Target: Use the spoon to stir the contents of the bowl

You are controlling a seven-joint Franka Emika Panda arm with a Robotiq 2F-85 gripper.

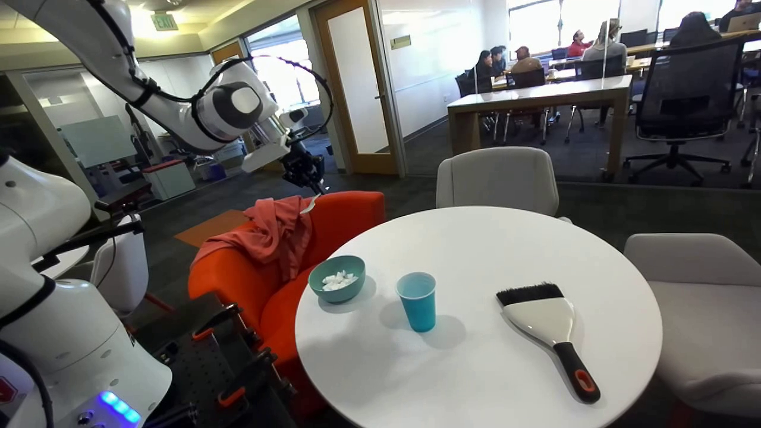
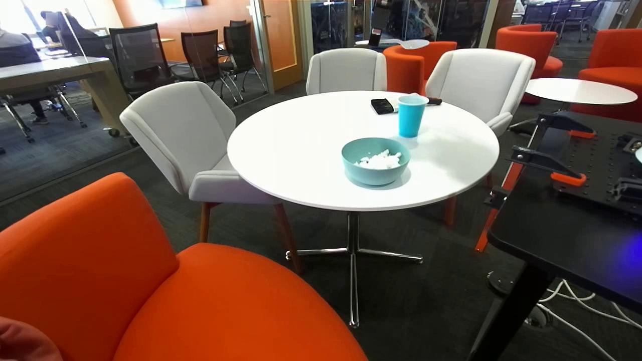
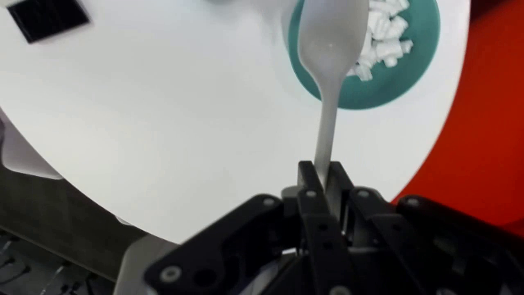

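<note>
Near the bottom of the wrist view, the hand (image 3: 322, 174) is closed on the handle of a white spoon (image 3: 332, 49). The spoon's round end hides part of the teal bowl (image 3: 389, 89), which has white bits (image 3: 389, 48) inside. In an exterior view, the arm (image 1: 178, 113) holds the spoon up high, apart from the bowl. A blue cup (image 1: 417, 306) stands near the bowl, and a brush (image 1: 544, 319) lies farther off on the white table (image 1: 475, 249). In an exterior view, the bowl is closer than the cup to the orange chair (image 2: 235, 306) in front.
</note>
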